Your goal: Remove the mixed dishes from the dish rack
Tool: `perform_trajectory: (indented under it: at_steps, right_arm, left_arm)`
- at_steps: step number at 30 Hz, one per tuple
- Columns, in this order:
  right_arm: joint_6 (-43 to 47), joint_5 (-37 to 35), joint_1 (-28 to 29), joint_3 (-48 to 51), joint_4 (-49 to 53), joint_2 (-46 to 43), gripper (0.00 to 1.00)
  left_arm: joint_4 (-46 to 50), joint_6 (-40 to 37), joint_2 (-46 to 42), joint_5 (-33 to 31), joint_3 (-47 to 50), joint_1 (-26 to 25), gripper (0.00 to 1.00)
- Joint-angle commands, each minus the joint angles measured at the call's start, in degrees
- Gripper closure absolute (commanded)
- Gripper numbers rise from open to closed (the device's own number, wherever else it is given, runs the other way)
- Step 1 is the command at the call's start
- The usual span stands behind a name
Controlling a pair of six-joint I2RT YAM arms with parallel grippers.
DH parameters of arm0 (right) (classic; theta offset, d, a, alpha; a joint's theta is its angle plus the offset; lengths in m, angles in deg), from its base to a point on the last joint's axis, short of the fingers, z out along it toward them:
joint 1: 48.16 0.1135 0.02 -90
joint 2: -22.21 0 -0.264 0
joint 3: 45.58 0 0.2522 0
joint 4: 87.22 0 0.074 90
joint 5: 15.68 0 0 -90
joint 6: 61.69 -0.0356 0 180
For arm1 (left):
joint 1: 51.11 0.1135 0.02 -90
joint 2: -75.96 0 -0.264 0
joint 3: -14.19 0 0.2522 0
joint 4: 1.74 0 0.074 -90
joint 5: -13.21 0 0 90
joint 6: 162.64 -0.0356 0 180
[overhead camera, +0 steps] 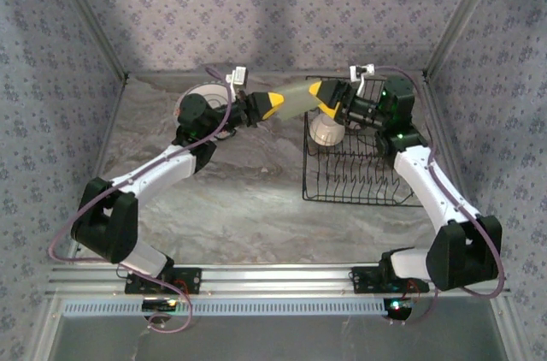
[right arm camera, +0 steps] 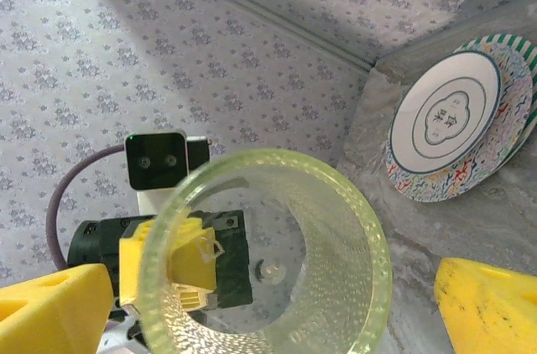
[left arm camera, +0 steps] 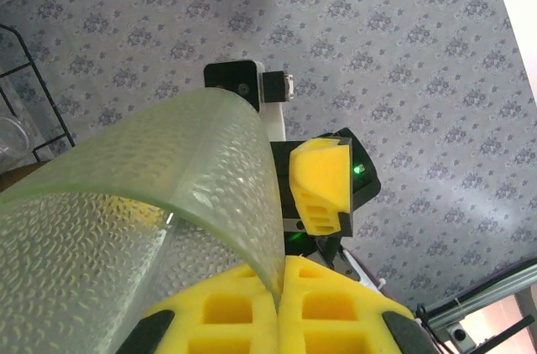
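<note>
Over table [overhead camera: 256,207], beside rack [overhead camera: 318,197] edge: left claw [overhead camera: 273,105] pinches glass [overhead camera: 295,97] edge (airborne); right claw [overhead camera: 328,100] spread wide.

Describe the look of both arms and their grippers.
Both the left arm and right arm have white links, bulky black joints and looping purple cables, with small green lights. The left gripper and right gripper have black bodies and blocky yellow fingers with square recesses.
</note>
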Motion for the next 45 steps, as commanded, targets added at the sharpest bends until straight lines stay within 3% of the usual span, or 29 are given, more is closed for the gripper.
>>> perform_trajectory:
  at_steps: [1, 4, 6, 11, 17, 26, 33, 45]
  right_arm:
    - [4.76, -3.42, -0.12, -1.60, 5.44, -3.01, 0.00]
    - [18.27, -14.07, 2.66, -7.30, 23.50, -6.10, 0.00]
    - [24.55, -22.18, 4.57, -12.11, 32.31, -7.81, 0.00]
    - [31.77, -35.27, 7.03, -16.64, 44.35, -9.72, 0.01]
    - [36.74, -42.45, 10.50, -16.95, 48.53, -11.04, 0.00]
    - [42.39, -40.97, 13.36, -16.01, 50.38, -13.05, 0.00]
    - [43.66, -37.97, 13.52, -12.66, 51.15, -16.46, 0.00]
    - [44.97, -36.71, 13.81, -11.44, 54.33, -18.27, 0.00]
  left_arm:
    - [2.63, -4.44, -3.56, 0.68, -0.97, 0.04, 1.00]
    - [20.39, -15.31, -6.17, 1.24, -5.30, 0.61, 1.00]
    - [39.18, -28.12, -8.23, -0.53, -10.74, 0.47, 1.00]
    - [72.58, -50.28, -8.09, -8.83, -24.64, 0.57, 1.00]
    - [91.42, -60.63, -2.88, -17.75, -35.52, 0.49, 1.00]
    - [110.57, -66.73, 10.73, -31.47, -50.70, -1.16, 1.00]
    - [119.16, -69.37, 22.94, -40.54, -62.83, -2.74, 1.00]
    - [130.01, -72.77, 41.67, -48.10, -85.21, -2.76, 1.00]
